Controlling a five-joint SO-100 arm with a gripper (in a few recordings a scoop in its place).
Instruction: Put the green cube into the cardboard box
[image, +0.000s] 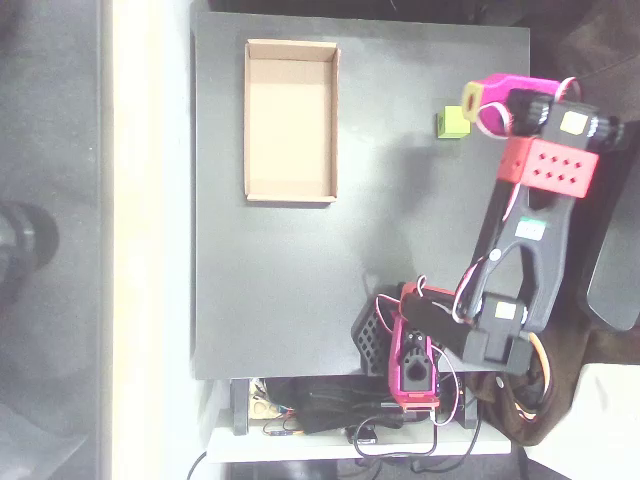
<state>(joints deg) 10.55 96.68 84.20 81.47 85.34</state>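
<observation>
The green cube (452, 122) sits on the black table at the upper right, small and lime coloured. My magenta gripper (477, 110) is right beside it on the right, its tips at the cube's edge, with a yellow patch on the upper finger. From above I cannot make out whether the fingers are open or shut, or whether they touch the cube. The cardboard box (291, 120) lies at the upper left of the table, a shallow tan tray with nothing on its floor, well apart from the cube.
The black table (300, 280) has bare surface between box and cube. The arm's base (414, 360) and its cables stand at the table's bottom edge. The red and black arm links (530, 220) run along the right edge.
</observation>
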